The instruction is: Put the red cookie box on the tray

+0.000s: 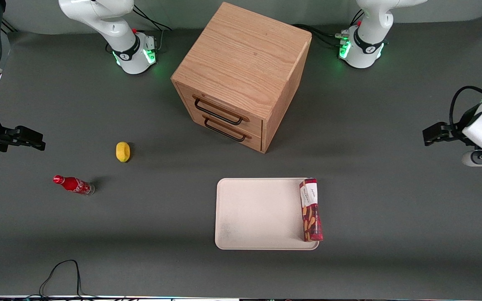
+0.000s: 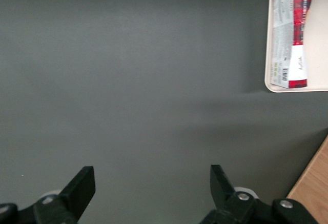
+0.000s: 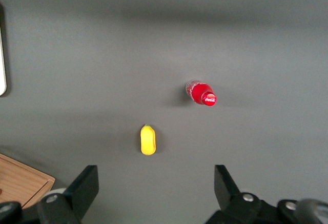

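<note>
The red cookie box lies flat on the cream-white tray, along the tray's edge toward the working arm's end, with its label patch facing up. The left wrist view shows the same box inside the tray's rim. My left gripper hovers well apart from the tray, toward the working arm's end of the table and farther from the front camera than the tray. In the wrist view the gripper is open, with only bare grey tabletop between its fingers.
A wooden two-drawer cabinet stands farther from the front camera than the tray; its corner shows beside my gripper. A yellow fruit and a small red soda bottle lie toward the parked arm's end. A black cable loops at the table's front edge.
</note>
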Robot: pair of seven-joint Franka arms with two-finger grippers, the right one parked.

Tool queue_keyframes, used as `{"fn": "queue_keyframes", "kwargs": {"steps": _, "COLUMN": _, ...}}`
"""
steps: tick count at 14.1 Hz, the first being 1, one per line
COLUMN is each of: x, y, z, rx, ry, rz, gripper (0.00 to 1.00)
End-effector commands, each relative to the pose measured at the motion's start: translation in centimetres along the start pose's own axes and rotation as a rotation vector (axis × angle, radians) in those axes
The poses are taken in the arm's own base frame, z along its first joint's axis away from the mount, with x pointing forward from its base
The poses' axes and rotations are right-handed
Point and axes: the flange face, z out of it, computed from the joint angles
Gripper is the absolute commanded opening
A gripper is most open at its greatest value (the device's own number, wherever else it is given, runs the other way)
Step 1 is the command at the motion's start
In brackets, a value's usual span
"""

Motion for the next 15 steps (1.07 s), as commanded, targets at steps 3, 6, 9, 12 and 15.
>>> {"fn": "queue_keyframes", "kwargs": {"steps": 3, "x": -2.3, "y": -0.5, "z": -0.3, "rx": -0.003, "ry": 0.063, "rz": 0.022, "gripper": 1.0}}
{"fn": "queue_keyframes", "kwargs": {"steps": 6, "x": -2.7, "y": 0.1, "z": -0.7, "rx": -0.027, "ry": 0.074, "rz": 0.022, "gripper": 1.0}}
{"fn": "queue_keyframes", "kwargs": {"steps": 9, "x": -3.4, "y": -0.6, "z": -1.4, "rx": -0.063, "ry": 0.051, "rz": 0.005, "gripper": 1.0}}
{"fn": "queue_keyframes", "kwargs": {"steps": 12, "x": -3.3, "y": -0.7, "z": -2.1, "rx": -0.064, "ry": 0.021, "rz": 0.007, "gripper": 1.0}}
{"fn": "queue_keyframes", "kwargs": {"steps": 15, "x": -3.4, "y": -0.7, "z": -2.2, "rx": -0.061, "ry": 0.019, "rz": 0.009, "gripper": 1.0}}
